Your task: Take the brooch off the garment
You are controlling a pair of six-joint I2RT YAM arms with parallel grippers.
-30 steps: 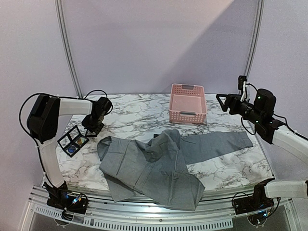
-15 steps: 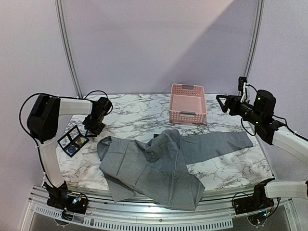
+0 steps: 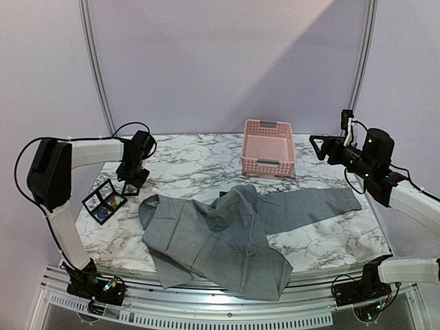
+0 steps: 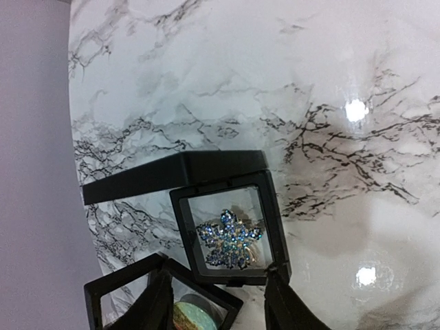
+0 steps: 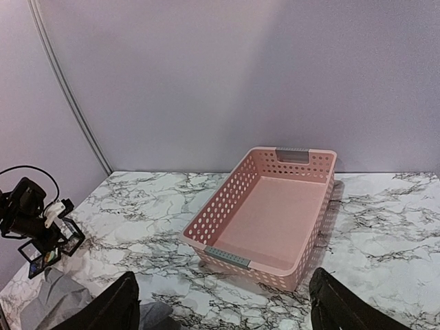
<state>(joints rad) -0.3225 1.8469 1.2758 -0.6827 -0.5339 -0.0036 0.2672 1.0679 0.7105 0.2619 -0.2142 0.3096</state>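
Note:
The grey garment [image 3: 220,234] lies crumpled across the front middle of the table, one long part reaching right. No brooch shows on it. A blue sparkly brooch [image 4: 230,237] lies inside a black-framed clear case [image 4: 180,227] at the far left. My left gripper [image 4: 218,278] hovers over that case, open, its fingers [image 4: 285,309] beside the case's near corners; in the top view it [image 3: 130,182] is at the table's left edge. My right gripper [image 3: 316,146] is raised at the right, open and empty, facing the basket; the right wrist view shows its fingers [image 5: 124,302] wide apart.
A pink perforated basket [image 3: 267,166] stands empty at the back middle, also in the right wrist view [image 5: 227,258]. More black display cases [image 3: 104,199] lie at the left edge, one with a round greenish item [image 4: 196,317]. A small dark thing [image 3: 223,194] sits at the garment's far edge.
My left arm has swung its elbow leftward and the left gripper has shifted slightly back and left over the cases. The right arm and the garment have not moved.

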